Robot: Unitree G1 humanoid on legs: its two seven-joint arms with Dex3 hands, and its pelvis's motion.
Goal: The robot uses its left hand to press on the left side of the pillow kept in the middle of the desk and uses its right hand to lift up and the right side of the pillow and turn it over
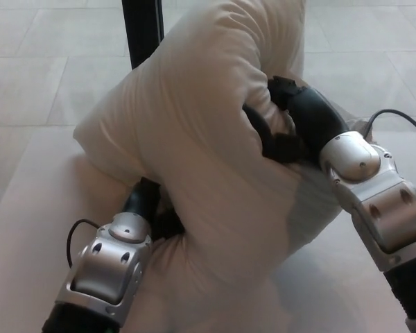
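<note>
A: Pillow (208, 159)?
B: White, plump, reared up off the desk (28, 208), folded into a hump in the middle of the view. Top end out past the upper edge of the frame. Lower part spread on the desk surface toward the near edge.

A: And relative to the right hand (277, 125)?
B: Bulging over and around it. Black hand sunk into a deep crease on the pillow's right flank, high up. Fingers (260, 132) curled into the fabric, clamped on a fold of the pillow. Silver wrist and forearm trailing down toward the lower right corner, thin black cable looping beside the wrist.

A: Left hand (156, 208)?
B: Low on the pillow's left side, at desk level. Mostly buried under the overhanging bulge. Only the black base of the hand and the silver wrist housing showing; fingers hidden, so impossible to tell whether spread or curled. Pressed in against the pillow, touching it.

A: Around all that?
B: Pale desk top under the pillow and the left arm. Beyond the desk, light tiled floor (28, 76). Black upright post (143, 31) behind the pillow, at the upper left, partly covered by the pillow's edge.
</note>
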